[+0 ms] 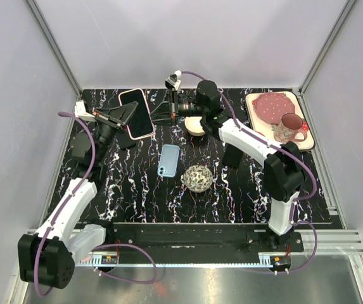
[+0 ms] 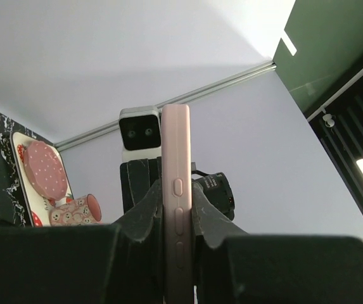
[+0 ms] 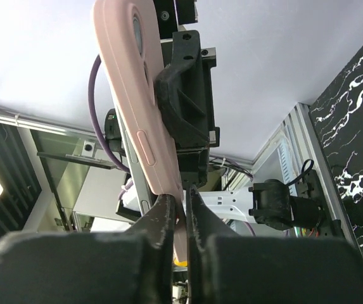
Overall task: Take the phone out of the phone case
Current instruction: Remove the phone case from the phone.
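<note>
The phone, screen dark, sits in its pink case and is held up in the air at the back left. My left gripper is shut on the case, its jaws clamping the front and back faces; in the left wrist view the case's button edge stands upright between them. My right gripper reaches in from the right and is shut on the case's lower corner. The right wrist view shows the pink back with the left gripper behind it.
A light blue phone lies flat mid-table, with a silvery ball to its right. A small wooden cup stands under the right wrist. A tray at the back right holds a pink spotted item and a mug.
</note>
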Controlling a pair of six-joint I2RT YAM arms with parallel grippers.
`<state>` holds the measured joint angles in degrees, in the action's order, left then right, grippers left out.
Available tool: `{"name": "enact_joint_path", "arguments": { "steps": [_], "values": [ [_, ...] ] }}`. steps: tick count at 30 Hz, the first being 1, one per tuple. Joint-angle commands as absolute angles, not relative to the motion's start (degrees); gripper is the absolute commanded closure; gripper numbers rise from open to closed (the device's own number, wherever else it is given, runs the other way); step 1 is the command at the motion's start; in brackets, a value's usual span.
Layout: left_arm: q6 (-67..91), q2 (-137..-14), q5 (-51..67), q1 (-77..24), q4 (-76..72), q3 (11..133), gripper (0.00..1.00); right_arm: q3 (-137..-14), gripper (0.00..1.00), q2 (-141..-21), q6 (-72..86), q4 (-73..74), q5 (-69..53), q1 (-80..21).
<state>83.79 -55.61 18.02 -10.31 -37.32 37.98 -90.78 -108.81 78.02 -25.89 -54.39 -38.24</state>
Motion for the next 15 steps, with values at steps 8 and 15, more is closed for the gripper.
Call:
{"name": "enact_joint_path", "arguments": {
  "steps": [8,15],
  "values": [
    [87.3,-52.6,40.7,-16.7,-40.4,37.3,1.00,-85.8,1.00,-107.4,78.1,-28.6,-36.0,-38.7],
    [76.1,-52.6,41.4,-16.5,-22.6,42.3,0.30,-81.2,1.00,-99.3,69.2,-15.1,-29.5,-35.3]
  ]
}}
